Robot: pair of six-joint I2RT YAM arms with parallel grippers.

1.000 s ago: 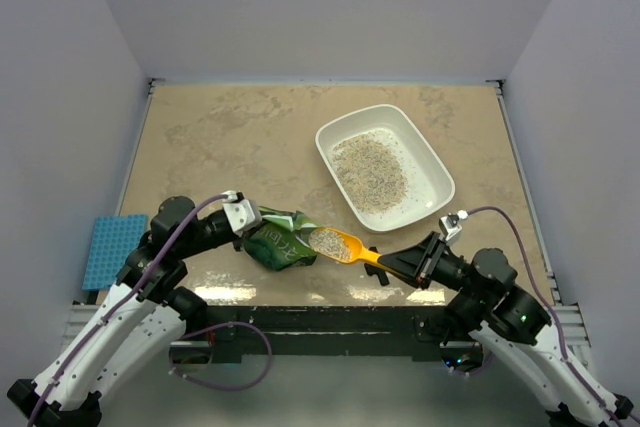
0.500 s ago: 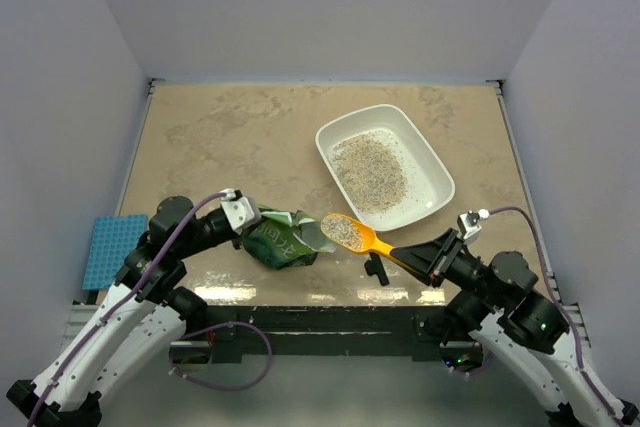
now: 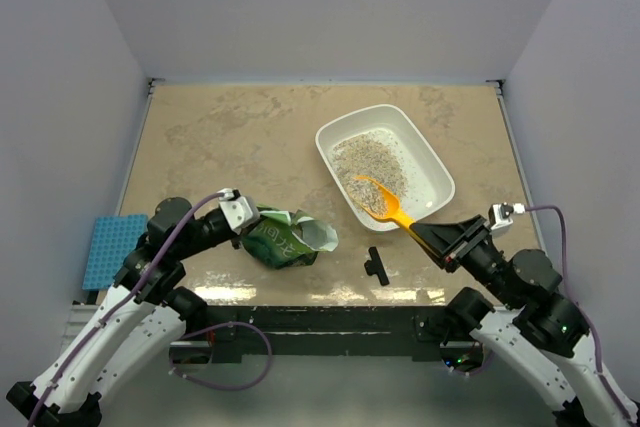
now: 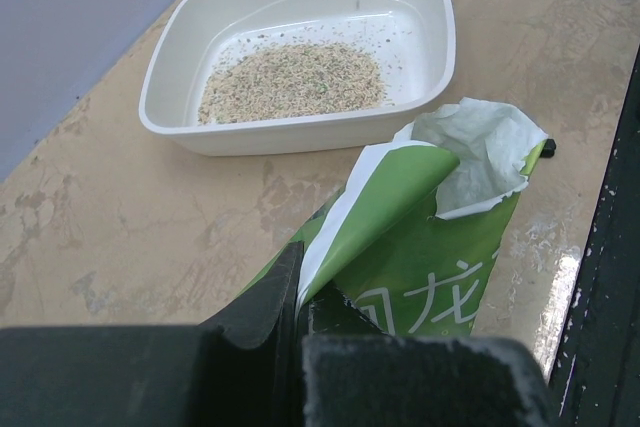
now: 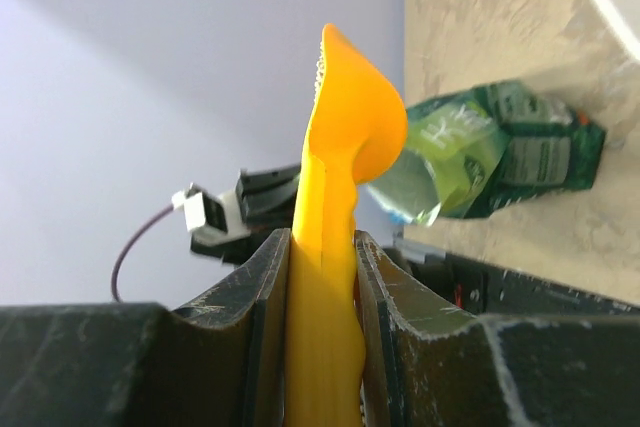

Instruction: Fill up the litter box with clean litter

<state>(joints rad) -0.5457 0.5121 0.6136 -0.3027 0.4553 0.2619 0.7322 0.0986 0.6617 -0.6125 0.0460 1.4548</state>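
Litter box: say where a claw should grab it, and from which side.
Pinch the raised rim of the litter box at its left corner, from above: the rim is its only thin lip, and the scoop hangs over the near side.

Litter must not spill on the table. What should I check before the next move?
1. Scoop head over the box: ok.
2. Right gripper clamped on the scoop handle: ok.
3. Scoop emptied: not yet.
4. Left gripper shut on the bag, mouth open: ok.
5. Route from box to bag: ok, a black piece lies on the table but well below it.
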